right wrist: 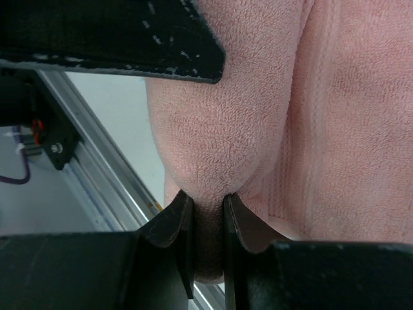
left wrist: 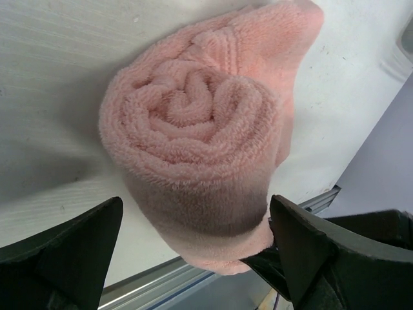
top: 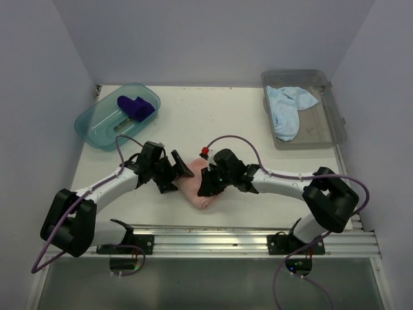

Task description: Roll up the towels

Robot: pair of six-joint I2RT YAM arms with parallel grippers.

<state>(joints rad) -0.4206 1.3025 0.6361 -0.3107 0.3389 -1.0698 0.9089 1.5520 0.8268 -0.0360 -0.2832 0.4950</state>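
The salmon pink towel (top: 193, 188) lies as a roll in the middle of the table, its spiral end (left wrist: 200, 129) facing the left wrist camera. My left gripper (top: 175, 169) is open, its jaws (left wrist: 195, 213) standing wide on either side of the roll's end without pressing it. My right gripper (top: 208, 183) is shut on a fold of the pink towel (right wrist: 271, 116), pinched between its jaws (right wrist: 208, 206). The dark purple towel (top: 135, 106) sits rolled in the teal tub (top: 97, 126). The light blue towel (top: 287, 106) lies loose in the grey bin (top: 326, 129).
A metal rail (top: 245, 236) runs along the near table edge, just in front of the pink roll. White walls enclose the table at left, back and right. One left finger (right wrist: 129, 39) shows dark at the top of the right wrist view.
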